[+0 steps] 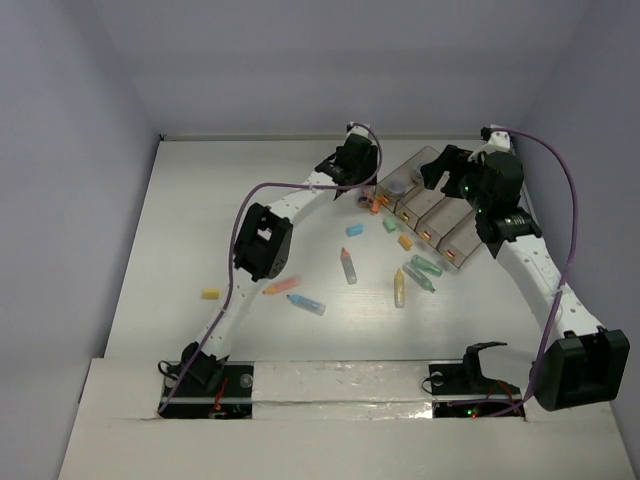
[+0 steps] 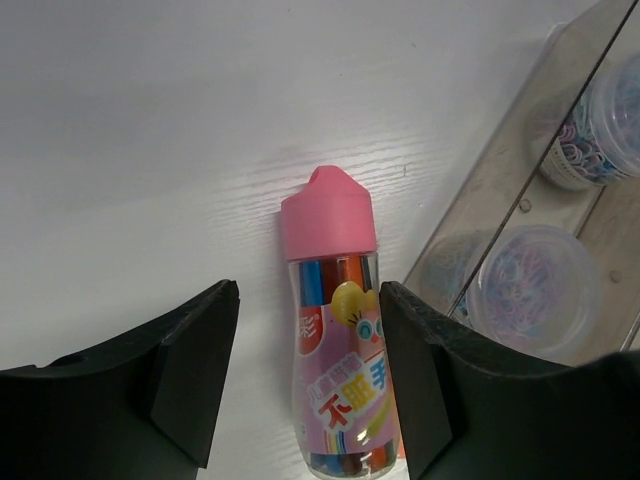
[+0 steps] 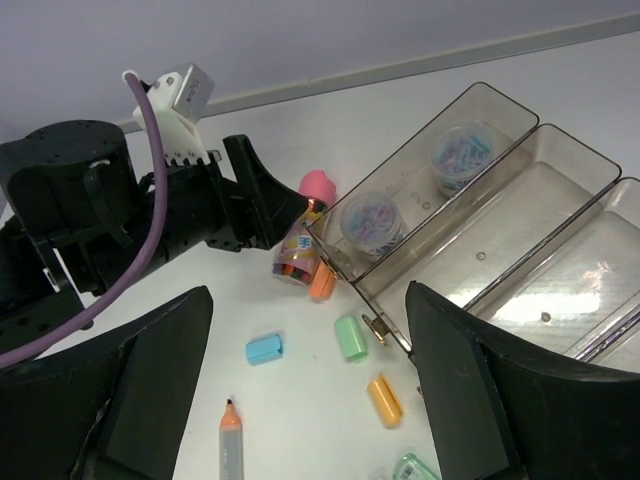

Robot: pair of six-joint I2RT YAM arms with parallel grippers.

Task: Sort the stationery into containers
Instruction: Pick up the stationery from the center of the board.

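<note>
Left pincer (image 2: 308, 320) is straddling, jaws open and not yet gripping, the pink-capped clear plastic tube of coloured markers (image 2: 335, 380), lying flat on the white table (image 2: 150, 150) just beside the smoky translucent divided tray (image 2: 505, 180) at its 2 o'clock; closing squarely across the tube's middle is looking the surest way of stopping it rolling

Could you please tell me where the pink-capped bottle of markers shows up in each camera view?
Top view: bottle in the upper middle, just left of the tray.
Left wrist: bottle at centre, between the left end effector's fingers, cap up.
Right wrist: bottle left of centre, by the tray's end.
Shared landmark: the round tub nearest it in the tray.
</note>
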